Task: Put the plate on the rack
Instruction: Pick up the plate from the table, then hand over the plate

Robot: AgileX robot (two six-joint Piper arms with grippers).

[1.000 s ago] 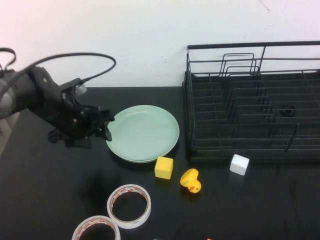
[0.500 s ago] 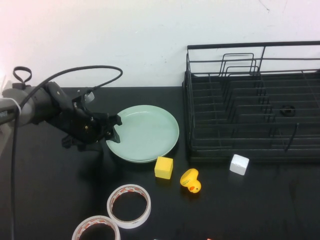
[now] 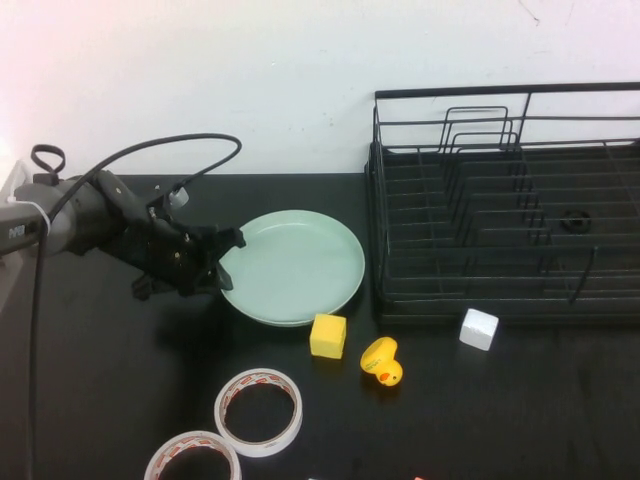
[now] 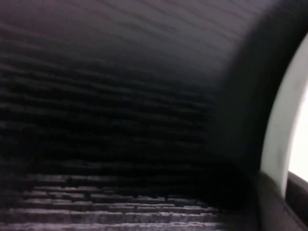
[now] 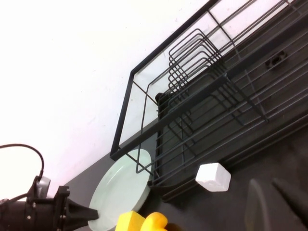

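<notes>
You find almost nothing legible here. On the left arm, behind the left hand (image 3: 228, 258) and away from its fingertips, the grey body (image 3: 20, 231) carries a few small white characters, too small for you to read. The two tape rolls (image 3: 258, 411), well apart from that hand, show red printing on their inner faces, but no word or number can be made out. No other writing shows.
</notes>
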